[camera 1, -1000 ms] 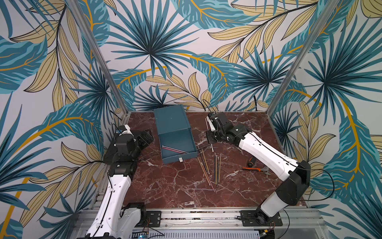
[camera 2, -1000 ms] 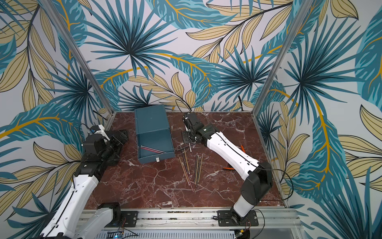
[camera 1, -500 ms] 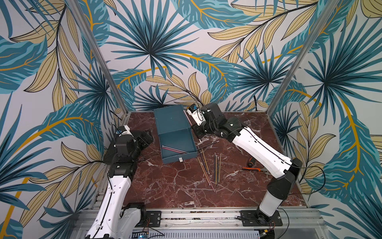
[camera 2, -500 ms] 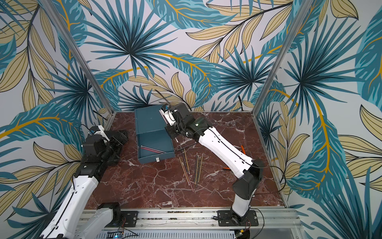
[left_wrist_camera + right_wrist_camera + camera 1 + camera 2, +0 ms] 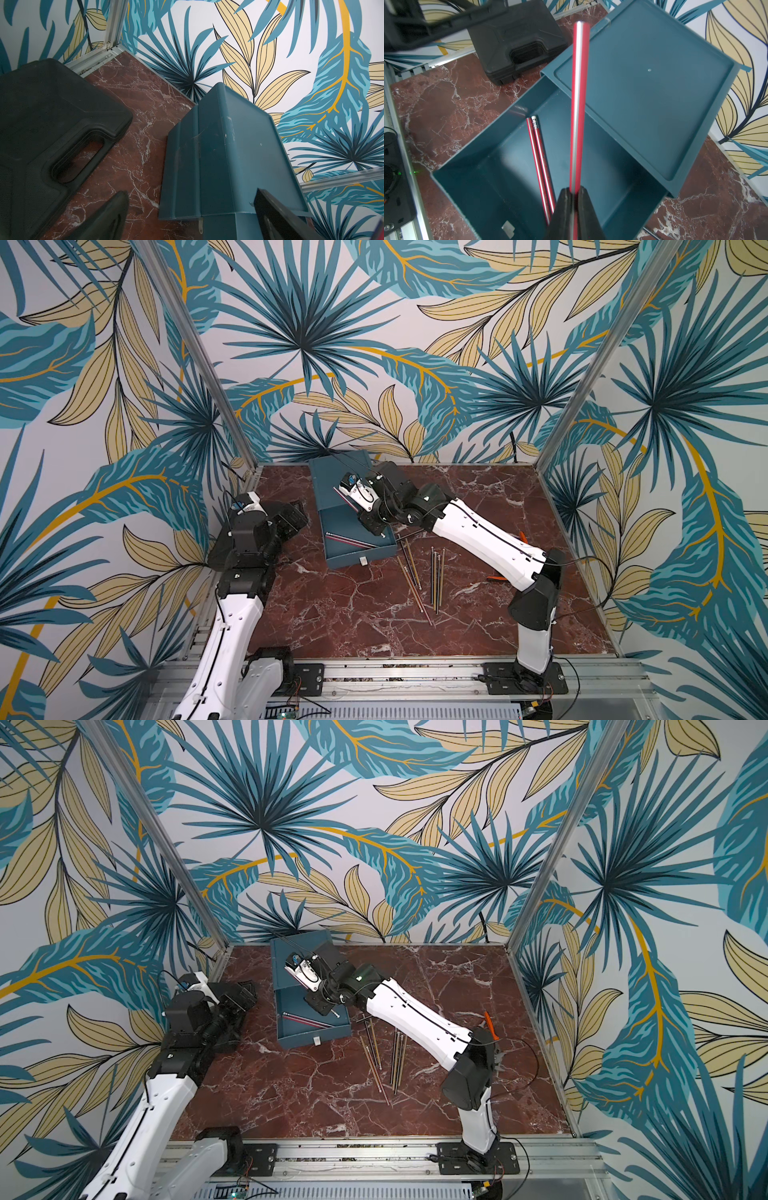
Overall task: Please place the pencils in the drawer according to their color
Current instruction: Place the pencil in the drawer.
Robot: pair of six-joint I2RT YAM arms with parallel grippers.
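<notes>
One red pencil (image 5: pixel 578 104), pinched in the right tool (image 5: pixel 574 192), points straight out from it over the open drawer (image 5: pixel 471 149).

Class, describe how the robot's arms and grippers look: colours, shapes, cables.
Both the left arm and right arm have white shells, black joints and a thin black cable along the shell. The left gripper and right gripper have black, tapering fingers.

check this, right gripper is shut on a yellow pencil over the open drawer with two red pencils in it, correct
Not quite. The right wrist view shows the pencil in the right gripper is red, not yellow. The rest holds: it is gripped over the open drawer, where two red pencils lie.
</notes>
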